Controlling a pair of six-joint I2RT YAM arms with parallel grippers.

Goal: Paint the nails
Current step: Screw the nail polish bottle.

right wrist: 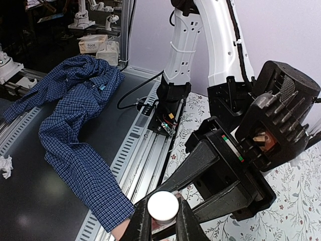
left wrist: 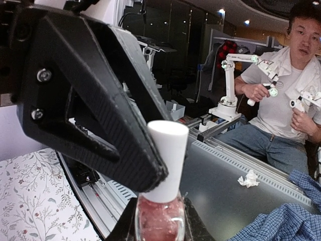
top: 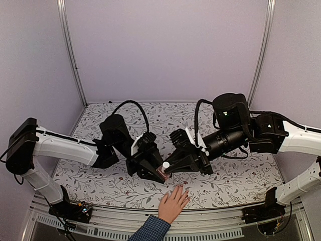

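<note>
Uncapping judged in hand | left gripper (top: 155,174) clamped on pink bottle (left wrist: 159,221) | right gripper (right wrist: 163,222) closed round white cap (right wrist: 163,205) | nails (top: 181,189) on human hand (top: 173,205) at near edge of table (top: 241,175), near bottle | tiny, stiff, on living fingers (top: 178,195): to be brushed lightly, never gripped

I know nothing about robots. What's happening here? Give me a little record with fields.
left gripper: shut on pink nail polish bottle
right gripper: shut on white cap, cap on the bottle
human hand: flat on floral table, fingertips near bottle, blue checked sleeve
nails: too small to judge paint
stage: cap not yet off
</note>
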